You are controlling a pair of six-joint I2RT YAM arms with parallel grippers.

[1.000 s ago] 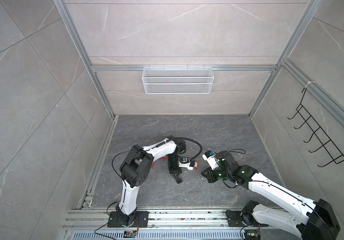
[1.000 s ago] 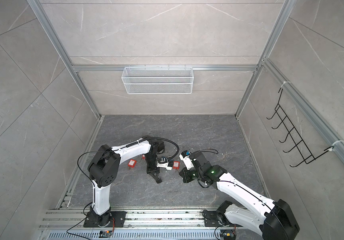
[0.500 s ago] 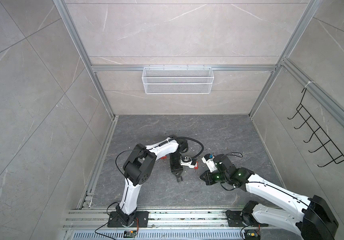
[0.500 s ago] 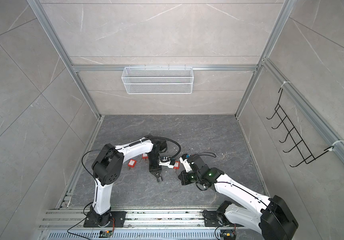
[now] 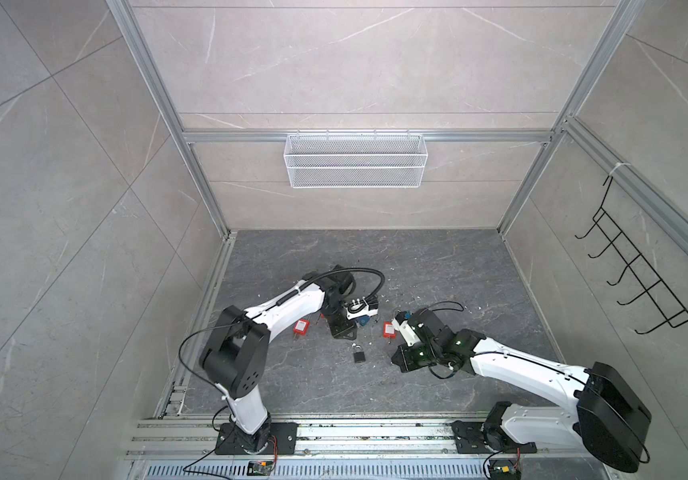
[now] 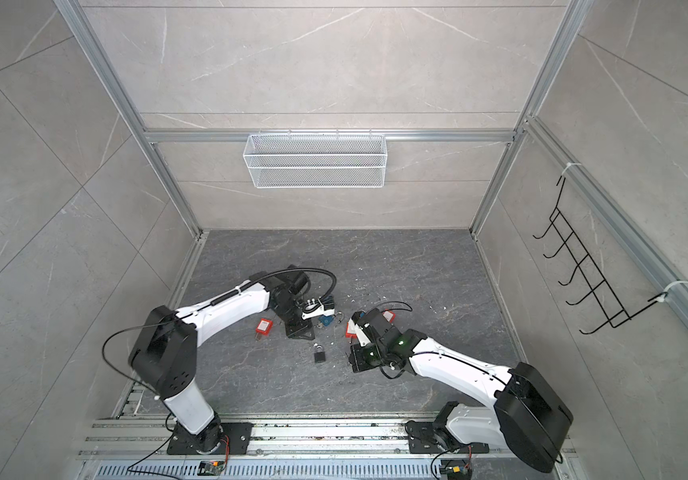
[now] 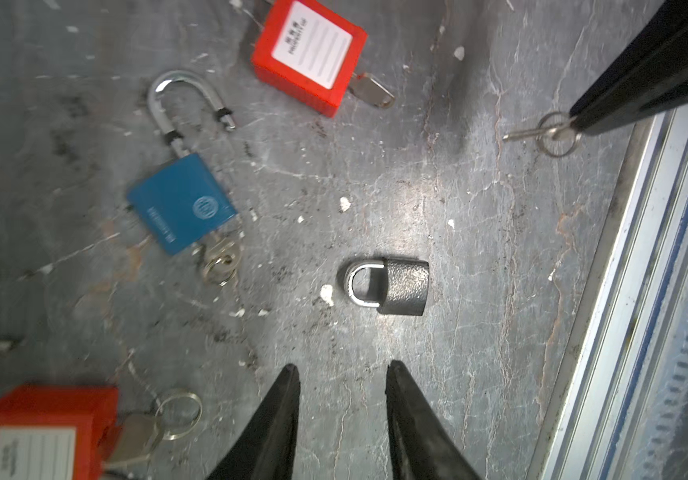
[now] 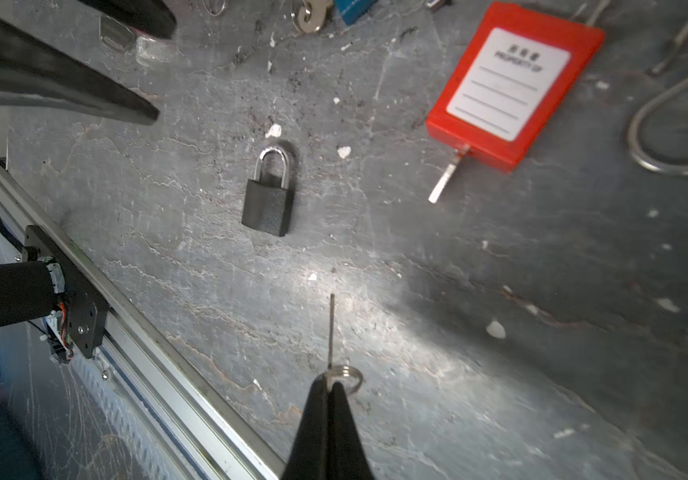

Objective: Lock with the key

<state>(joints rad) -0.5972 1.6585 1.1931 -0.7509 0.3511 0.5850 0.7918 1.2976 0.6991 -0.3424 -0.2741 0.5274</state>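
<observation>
1. Surface (image 5: 438, 270): grey stone-pattern slab enclosed by tiled walls. It carries all the locks.
2. Arms: the left arm (image 5: 284, 307) and the right arm (image 5: 512, 365) both reach toward the middle of the surface.
3. Wall fittings: a white wire basket (image 5: 355, 166) hangs on the rear rail. A black hook rack (image 5: 641, 282) hangs on the side wall.
4. Left gripper (image 7: 342, 368): released, fingers parted, nothing between them. It hangs above the surface, pointing toward the black padlock without touching it.
5. Right gripper (image 8: 330, 384): clenched on the head of the key, with the key ring (image 8: 348, 376) beside the fingertips.
6. Red padlocks: one (image 7: 309, 54) lies flat, label up. A second (image 7: 43, 432) lies near the left gripper, with a key in its base.
7. Blue padlock (image 7: 182, 203): lies flat, shackle raised with one leg free, keys at its base.
8. Black padlock (image 8: 269, 199): lies flat on the surface between the two grippers, apart from both. Its shackle appears seated in the body.
9. Key (image 8: 331, 328): thin blade projecting from the right gripper toward the black padlock, well short of it.
</observation>
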